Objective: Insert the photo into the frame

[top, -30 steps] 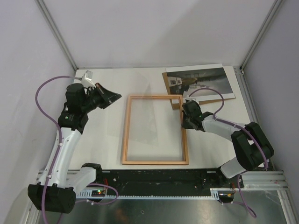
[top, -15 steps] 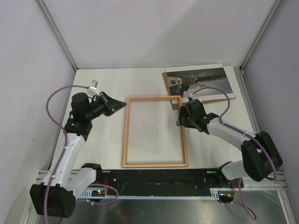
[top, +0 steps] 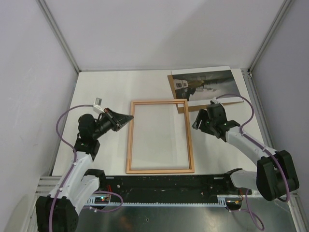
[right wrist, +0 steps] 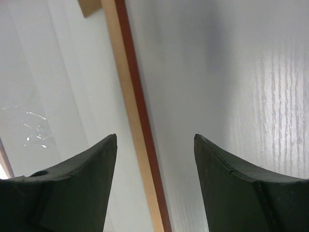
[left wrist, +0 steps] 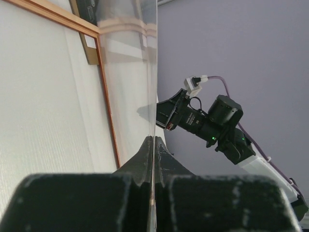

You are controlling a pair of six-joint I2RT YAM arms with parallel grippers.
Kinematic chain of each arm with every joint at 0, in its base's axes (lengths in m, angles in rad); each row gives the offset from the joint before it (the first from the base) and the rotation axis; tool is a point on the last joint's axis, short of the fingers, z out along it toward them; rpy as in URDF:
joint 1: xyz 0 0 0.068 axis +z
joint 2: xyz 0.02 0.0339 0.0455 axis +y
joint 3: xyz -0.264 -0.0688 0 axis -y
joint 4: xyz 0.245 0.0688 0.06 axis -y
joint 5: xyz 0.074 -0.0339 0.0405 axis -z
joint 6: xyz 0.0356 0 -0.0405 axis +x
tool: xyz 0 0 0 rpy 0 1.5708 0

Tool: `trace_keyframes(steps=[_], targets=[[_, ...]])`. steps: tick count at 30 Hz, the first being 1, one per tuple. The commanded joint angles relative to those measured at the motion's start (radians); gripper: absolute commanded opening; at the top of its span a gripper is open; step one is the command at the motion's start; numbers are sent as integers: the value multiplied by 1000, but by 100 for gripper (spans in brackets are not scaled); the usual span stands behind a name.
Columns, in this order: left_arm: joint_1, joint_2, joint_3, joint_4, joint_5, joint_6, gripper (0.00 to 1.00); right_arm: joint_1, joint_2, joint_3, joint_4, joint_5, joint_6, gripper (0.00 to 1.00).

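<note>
Photo (top: pixel 207 81) lay on brown board (top: pixel 178 96) at far right, beyond frame (top: pixel 129 145). Left gripper (left wrist: pixel 152 145) was clamped on pane (left wrist: pixel 128 87) edge near frame's far-left corner. Right gripper (right wrist: pixel 155 140) gaped over right rail.

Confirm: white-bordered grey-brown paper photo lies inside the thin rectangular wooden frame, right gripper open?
Not inside. The white-bordered paper photo lies outside the thin rectangular wooden frame, beyond its far right corner, on a brown board, per the top view. Right gripper is open.
</note>
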Motion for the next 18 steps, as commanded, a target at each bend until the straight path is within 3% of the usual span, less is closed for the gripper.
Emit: trace_keyframes(steps=[1, 18], targets=[[-24, -47, -50, 165, -7, -64, 0, -30, -28, -42, 45, -85, 40, 68], [-142, -52, -201, 332, -124, -112, 0, -34, -10, -114, 99, -112, 71, 36]])
